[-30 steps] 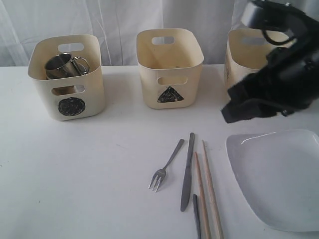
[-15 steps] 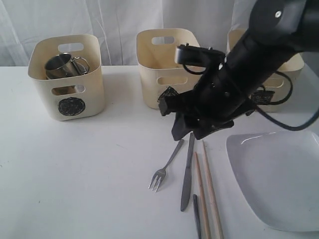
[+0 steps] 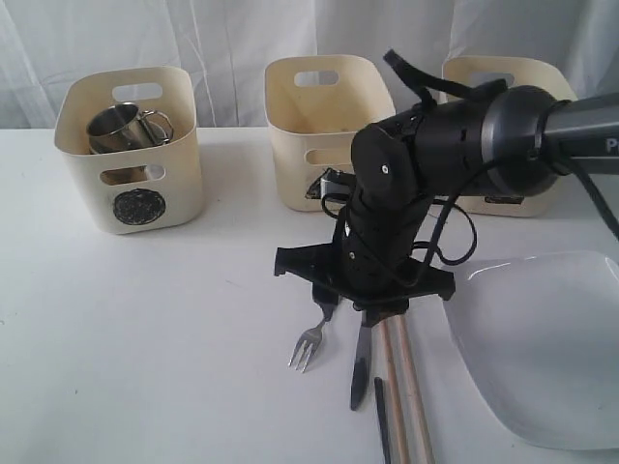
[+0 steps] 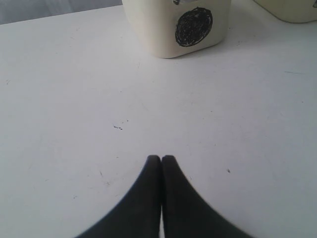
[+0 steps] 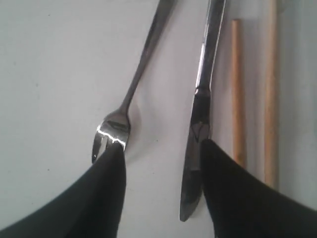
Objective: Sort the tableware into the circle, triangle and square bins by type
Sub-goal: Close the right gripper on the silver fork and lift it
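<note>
On the table lie a steel fork [image 3: 309, 346], a steel knife [image 3: 360, 372] and wooden chopsticks [image 3: 401, 387], with a large white plate [image 3: 542, 348] to their right. My right gripper [image 5: 162, 145] hangs low over the cutlery, open and empty. One fingertip is over the fork [image 5: 133, 94] tines, the other beside the knife [image 5: 200, 109] blade; the chopsticks [image 5: 237, 89] lie just outside. A steel mug [image 3: 124, 126] sits in the circle bin [image 3: 131, 193]. My left gripper [image 4: 161, 157] is shut and empty over bare table, short of the circle bin [image 4: 148, 29].
The triangle bin [image 3: 324, 106] stands at the back centre. A third cream bin [image 3: 498, 82] stands at the back right, its mark mostly hidden behind my right arm [image 3: 426, 164]. White curtains hang behind the table.
My right arm has swung from the back right bin leftward and down, and now hangs over the fork and knife. The left gripper has stayed shut.
</note>
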Tool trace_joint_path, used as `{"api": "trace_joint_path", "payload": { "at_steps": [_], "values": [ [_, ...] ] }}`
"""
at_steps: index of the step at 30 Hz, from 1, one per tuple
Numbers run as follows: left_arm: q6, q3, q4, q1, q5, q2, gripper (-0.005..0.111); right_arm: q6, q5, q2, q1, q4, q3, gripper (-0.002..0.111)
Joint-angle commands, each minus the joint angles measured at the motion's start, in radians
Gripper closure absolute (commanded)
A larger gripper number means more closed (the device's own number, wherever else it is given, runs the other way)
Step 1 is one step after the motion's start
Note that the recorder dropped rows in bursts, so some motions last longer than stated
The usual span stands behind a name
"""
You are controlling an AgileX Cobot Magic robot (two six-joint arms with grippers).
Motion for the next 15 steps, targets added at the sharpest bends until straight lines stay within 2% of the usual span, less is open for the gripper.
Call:
{"api": "trace_joint_path", "payload": {
  "at_steps": [1,15],
  "values": [
    [-0.002,0.005,-0.007,-0.002,0.005,-0.005,0.107,0.064,-0.023,0.019,0.006,-0.019,-0.007,0.063],
    [-0.002,0.005,-0.007,-0.002,0.005,-0.005,0.107,0.149,-0.003,0.141,0.032,-0.019,-0.126,0.060]
  ]
}}
